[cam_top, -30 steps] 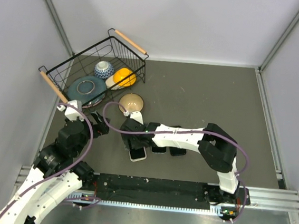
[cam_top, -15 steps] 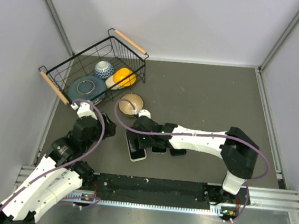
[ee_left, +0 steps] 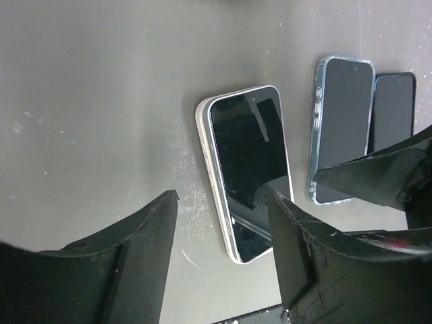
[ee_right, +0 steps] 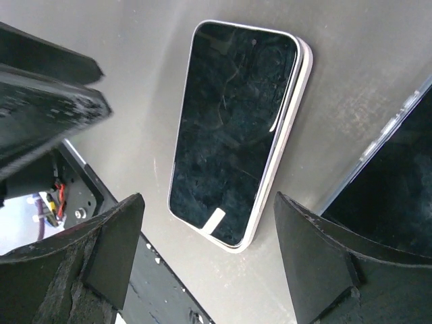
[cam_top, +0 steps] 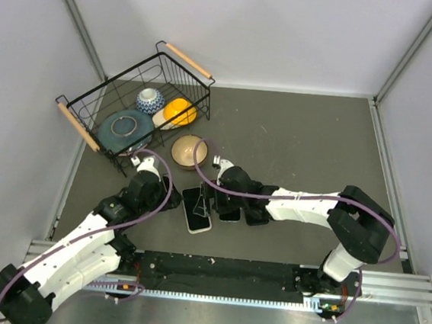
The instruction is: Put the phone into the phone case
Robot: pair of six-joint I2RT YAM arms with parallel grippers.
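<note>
A black phone (cam_top: 196, 209) lies screen up in a white case on the grey table, also in the left wrist view (ee_left: 248, 165) and the right wrist view (ee_right: 233, 128). The white case rim (ee_right: 289, 128) shows along one long side. My left gripper (cam_top: 173, 198) is open and empty just left of the phone, low over the table (ee_left: 223, 263). My right gripper (cam_top: 211, 195) is open and empty just right of the phone (ee_right: 209, 263). Neither touches the phone.
A phone in a clear case (ee_left: 341, 128) and a dark phone (ee_left: 393, 111) lie right of the white one. A tan bowl (cam_top: 189, 150) sits behind. A black wire basket (cam_top: 185, 82) with bowls stands back left. The black front rail (cam_top: 228, 274) is close by.
My left gripper has swung right and forward, up to the phone's left side. My right gripper has pulled back to the right, uncovering the phone. The phone has stayed put.
</note>
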